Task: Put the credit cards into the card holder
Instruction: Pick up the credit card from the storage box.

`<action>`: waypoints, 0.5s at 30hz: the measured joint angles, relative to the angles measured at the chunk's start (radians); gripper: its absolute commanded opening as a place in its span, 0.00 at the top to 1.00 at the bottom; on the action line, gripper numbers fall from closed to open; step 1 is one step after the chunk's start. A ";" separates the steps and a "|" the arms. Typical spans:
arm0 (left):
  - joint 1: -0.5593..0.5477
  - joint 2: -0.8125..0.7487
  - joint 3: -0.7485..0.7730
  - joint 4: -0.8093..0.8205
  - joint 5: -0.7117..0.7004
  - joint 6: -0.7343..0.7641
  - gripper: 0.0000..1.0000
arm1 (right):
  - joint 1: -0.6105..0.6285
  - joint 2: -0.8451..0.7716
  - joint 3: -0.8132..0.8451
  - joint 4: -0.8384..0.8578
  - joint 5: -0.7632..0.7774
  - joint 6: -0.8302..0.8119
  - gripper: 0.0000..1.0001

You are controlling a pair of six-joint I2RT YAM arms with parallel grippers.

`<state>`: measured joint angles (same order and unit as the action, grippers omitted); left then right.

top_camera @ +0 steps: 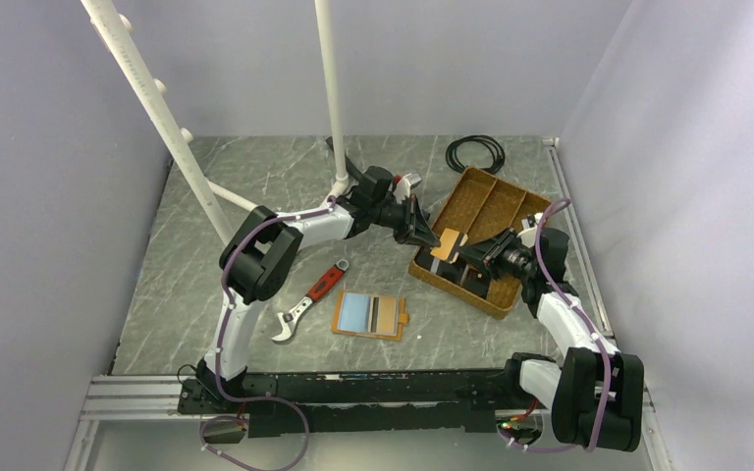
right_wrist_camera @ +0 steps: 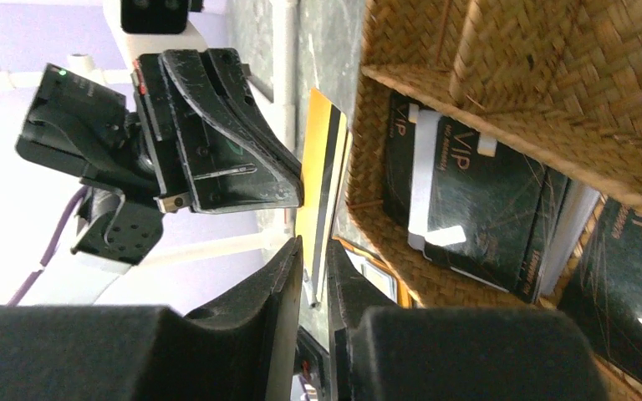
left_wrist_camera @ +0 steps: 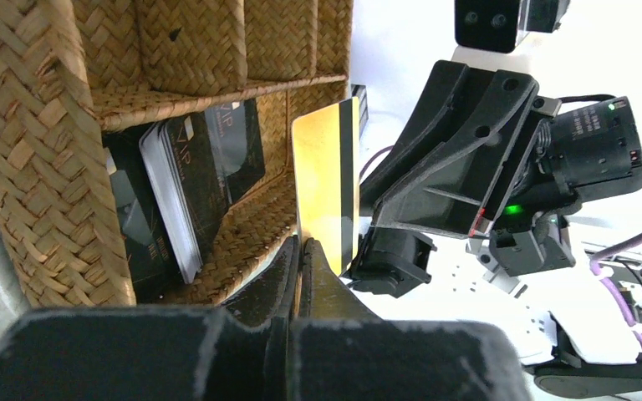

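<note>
A gold card with a black stripe [left_wrist_camera: 326, 175] is held in the air above the brown woven tray [top_camera: 471, 179]. My left gripper [left_wrist_camera: 303, 244] is shut on its lower edge. My right gripper [right_wrist_camera: 313, 242] faces it from the other side; its jaws stand a little apart around the same card [right_wrist_camera: 318, 167] without closing on it. In the top view both grippers meet at the tray's near left corner, around the card [top_camera: 449, 242]. Several black cards [right_wrist_camera: 476, 200] lie stacked in the tray. The card holder [top_camera: 370, 314] lies open on the table.
A red-handled wrench [top_camera: 314, 294] lies left of the card holder. A black cable coil [top_camera: 474, 152] sits at the back. White poles [top_camera: 332, 98] rise at the back left. The woven tray wall [left_wrist_camera: 42, 167] is close to my left fingers.
</note>
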<state>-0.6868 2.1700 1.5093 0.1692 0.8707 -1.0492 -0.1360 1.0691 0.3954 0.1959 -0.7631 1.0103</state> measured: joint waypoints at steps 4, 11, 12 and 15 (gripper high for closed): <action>-0.007 0.000 0.000 -0.040 -0.004 0.027 1.00 | 0.002 -0.010 0.000 -0.065 0.005 -0.034 0.78; -0.015 0.000 0.003 -0.087 -0.015 0.062 1.00 | 0.003 -0.016 0.000 -0.090 0.003 -0.052 0.77; -0.015 0.000 0.003 -0.088 -0.015 0.064 1.00 | 0.003 -0.016 0.001 -0.090 0.003 -0.053 0.76; -0.015 0.000 0.003 -0.085 -0.015 0.062 1.00 | 0.004 -0.016 0.003 -0.090 0.003 -0.058 0.76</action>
<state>-0.7017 2.1700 1.5120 0.0841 0.8555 -0.9874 -0.1322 1.0527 0.3988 0.1062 -0.7601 0.9527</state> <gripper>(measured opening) 0.007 0.235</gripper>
